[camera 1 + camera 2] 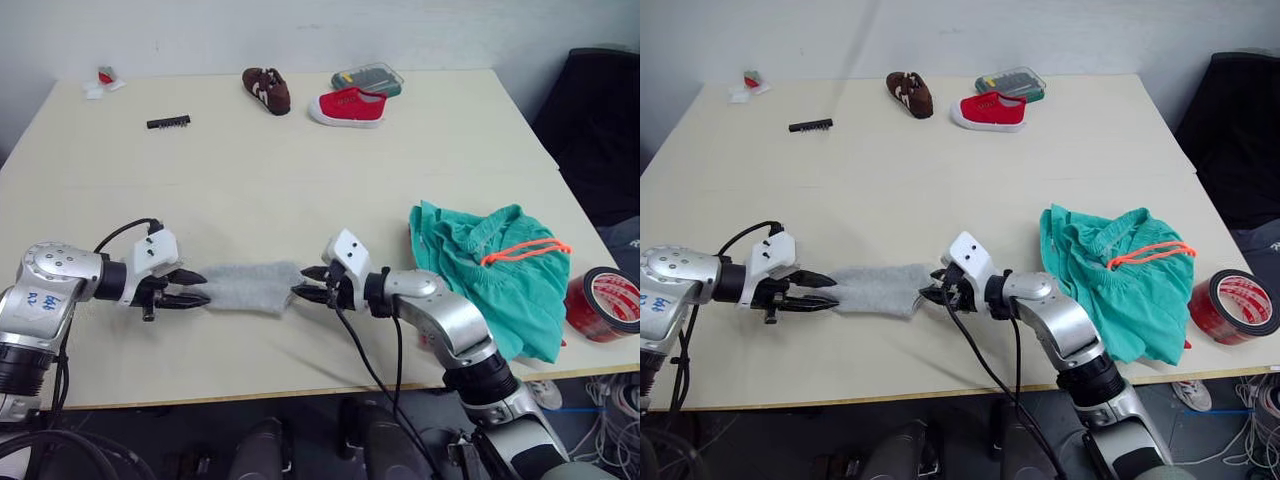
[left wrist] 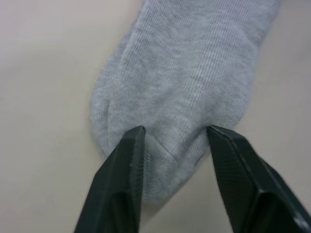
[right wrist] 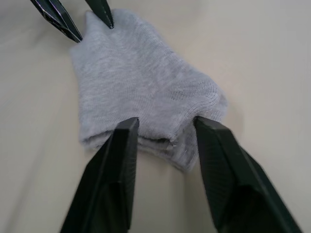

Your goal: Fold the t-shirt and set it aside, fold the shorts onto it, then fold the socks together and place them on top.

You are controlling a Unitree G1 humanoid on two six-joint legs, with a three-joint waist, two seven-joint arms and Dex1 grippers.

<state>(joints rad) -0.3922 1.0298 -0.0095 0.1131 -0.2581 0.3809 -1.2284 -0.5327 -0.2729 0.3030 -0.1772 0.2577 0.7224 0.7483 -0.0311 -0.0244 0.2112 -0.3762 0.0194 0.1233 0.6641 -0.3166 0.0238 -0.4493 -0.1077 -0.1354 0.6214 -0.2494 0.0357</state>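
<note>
Grey knit, soft and slack, lies stretched along the near part of the worktop (image 1: 300, 160) — these are the socks (image 1: 245, 287), laid flat between the two hands. The left hand (image 1: 196, 288) sits at one end with its black fingers parted to either side of the rounded toe, tips low against the fabric but not closed on it. The right hand (image 1: 308, 284) mirrors it at the cuff end, fingers likewise spread astride the layered edge, holding nothing. Approaching from both ends looks meant to let each hand pinch one end so the socks can be doubled over together. The shorts (image 1: 495, 270) lie in a rumpled teal heap near the right edge, orange drawstring uppermost — they do not look neatly folded, but I see bits of the red t-shirt beneath, so the socks should finally go on top.
</note>
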